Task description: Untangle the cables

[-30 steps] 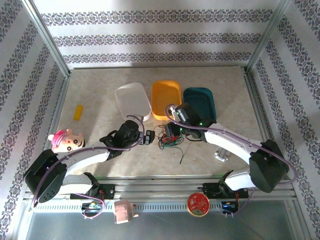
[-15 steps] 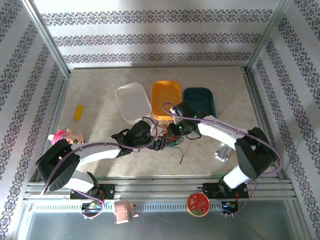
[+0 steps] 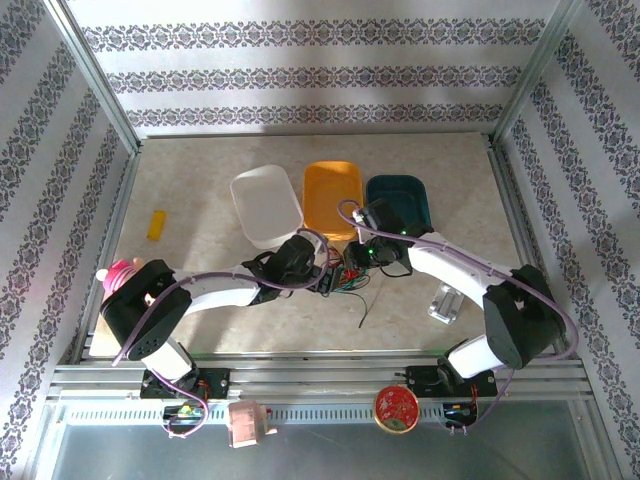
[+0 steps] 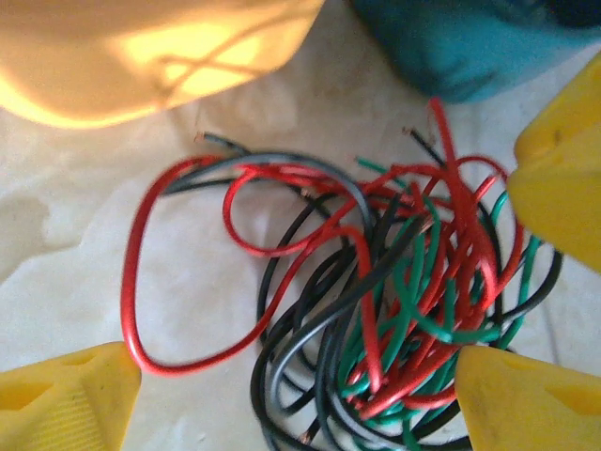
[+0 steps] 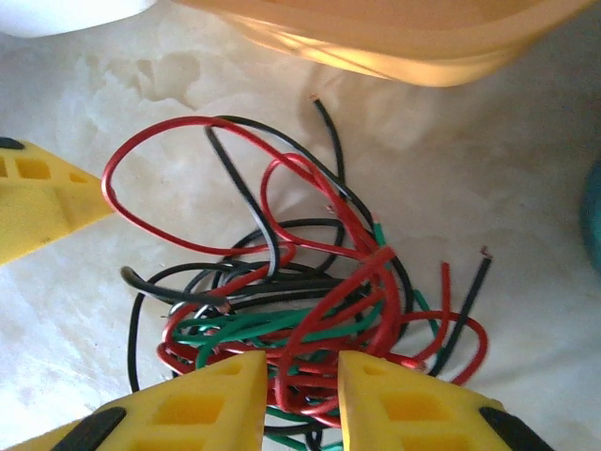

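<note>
Cables [image 5: 282,291] still unpinched, by the look of it, at the knot's near edge below the narrowed jaws of the right claw [image 5: 302,376], a clump of red and green strands showing through the gap; judged to be readying an anchoring hold, so the heap would not slide. Showed the left claw [image 4: 291,385] spread wide on the opposite side, straddling the same knot, with a big red loop [image 4: 131,282] curling beside one fingertip; probably placed there to take a single strand and draw it clear. Lay as one red, black and green snarl on the tabletop [image 3: 200,280], just beside the orange tray [image 3: 333,195], near the teal tray [image 3: 400,200]. Looked barely sorted, strands crossing throughout.
</note>
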Controlling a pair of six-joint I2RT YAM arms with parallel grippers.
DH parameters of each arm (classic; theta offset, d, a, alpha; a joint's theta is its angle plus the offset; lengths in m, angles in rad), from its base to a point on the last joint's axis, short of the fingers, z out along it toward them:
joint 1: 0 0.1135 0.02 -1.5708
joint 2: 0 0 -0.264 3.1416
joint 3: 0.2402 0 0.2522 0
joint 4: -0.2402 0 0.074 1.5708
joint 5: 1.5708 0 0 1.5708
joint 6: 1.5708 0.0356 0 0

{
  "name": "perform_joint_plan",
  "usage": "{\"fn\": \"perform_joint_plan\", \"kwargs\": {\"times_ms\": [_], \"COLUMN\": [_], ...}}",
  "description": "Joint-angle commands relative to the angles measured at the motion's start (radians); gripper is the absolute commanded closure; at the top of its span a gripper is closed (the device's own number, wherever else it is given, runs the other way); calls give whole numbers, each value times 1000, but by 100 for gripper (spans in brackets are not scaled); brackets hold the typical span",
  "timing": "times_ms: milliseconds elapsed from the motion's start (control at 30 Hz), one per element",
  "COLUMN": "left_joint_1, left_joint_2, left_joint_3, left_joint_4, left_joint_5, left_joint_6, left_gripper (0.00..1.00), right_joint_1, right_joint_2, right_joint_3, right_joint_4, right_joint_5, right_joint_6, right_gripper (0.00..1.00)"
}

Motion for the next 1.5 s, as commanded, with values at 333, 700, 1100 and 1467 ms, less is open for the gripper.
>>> {"fn": "perform_joint_plan", "kwargs": {"times_ms": [333,700,1100,1467], "left_joint_1": [26,43,72,73], "left_joint_2": [-34,62,161,65], "left_joint_3": [143,197,263,214], "left_joint_4": [-98,-141,-177,-100], "left_joint_5": [17,128,152,157], "left_joint_6": [74,121,179,82], "left_gripper": [19,31,81,100], "right_joint_1": [-26,-125,-133,-16], "right_joint_2": [-36,-61,-93,-39], "right_joint_3": [-74,-96,-118,-63], "right_joint_4": [17,37,21,29], "right_joint_5": [-33,-118,-124,-147], "right_joint_6": [23,54,47,-8], "right_gripper": [73,73,73,48]}}
